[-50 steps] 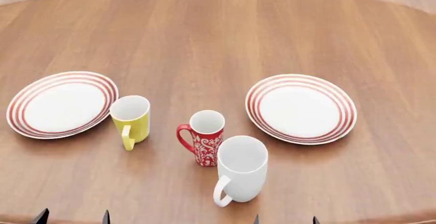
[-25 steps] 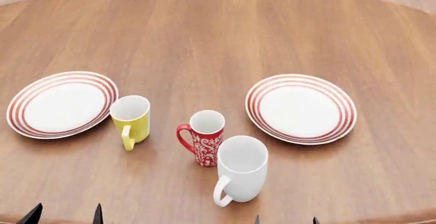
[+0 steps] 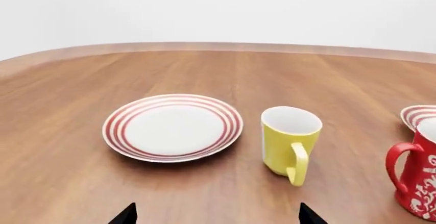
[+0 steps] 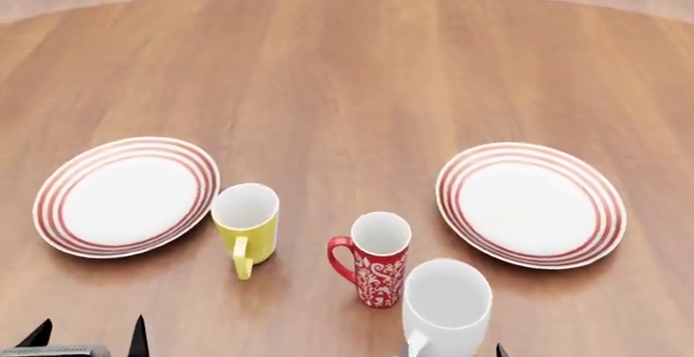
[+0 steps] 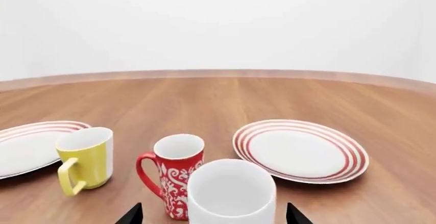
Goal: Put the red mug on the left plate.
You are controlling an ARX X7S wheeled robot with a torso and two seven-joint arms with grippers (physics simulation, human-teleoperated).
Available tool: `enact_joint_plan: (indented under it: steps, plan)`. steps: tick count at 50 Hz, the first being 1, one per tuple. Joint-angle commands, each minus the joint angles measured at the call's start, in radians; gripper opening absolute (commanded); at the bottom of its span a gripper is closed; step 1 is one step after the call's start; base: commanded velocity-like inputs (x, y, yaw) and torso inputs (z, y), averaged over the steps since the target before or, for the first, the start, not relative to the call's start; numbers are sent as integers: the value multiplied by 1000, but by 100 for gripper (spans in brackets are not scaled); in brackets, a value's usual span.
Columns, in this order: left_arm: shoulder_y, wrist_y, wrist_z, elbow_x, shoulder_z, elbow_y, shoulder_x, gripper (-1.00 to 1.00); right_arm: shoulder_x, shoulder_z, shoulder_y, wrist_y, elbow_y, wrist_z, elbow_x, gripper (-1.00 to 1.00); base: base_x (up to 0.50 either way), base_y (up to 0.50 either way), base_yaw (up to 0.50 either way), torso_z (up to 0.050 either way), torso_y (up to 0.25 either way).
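Red mug (image 4: 379, 258) stands upright on the wooden table (image 4: 347, 72), near the table's near edge and about midway along it, handle toward the left edge. It is empty and nothing grips it. Yellow mug (image 4: 246, 225) stands to its left, well apart; white mug (image 4: 444, 308) stands just beside it on the right and nearer the near edge (touching or not: cannot tell).

Left plate (image 4: 127, 196) lies flat toward the left edge, bare, with the yellow mug just beside its rim. Right plate (image 4: 531, 204) lies toward the right edge.

Left gripper (image 3: 216, 217): only two dark fingertips show in the left wrist view, standing well apart, nothing between them. Right gripper (image 5: 213, 215): likewise spread, fingertips showing either side of the white mug.
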Motion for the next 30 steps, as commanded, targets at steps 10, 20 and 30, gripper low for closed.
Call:
enact_joint_plan:
  steps: [10, 20, 30]
  plan:
    - [-9, 5, -16, -15, 15, -20, -18, 100, 22, -25, -3, -9, -10, 20, 24, 100, 247, 250, 0, 0, 0]
    - [-6, 13, -25, -22, 20, -21, -22, 100, 29, -34, -1, -7, -11, 28, 37, 100, 246, 250, 0, 0, 0]
    - [4, 32, -27, -28, 28, -13, -27, 100, 37, -42, -2, -8, -14, 38, 44, 100, 248, 249, 0, 0, 0]
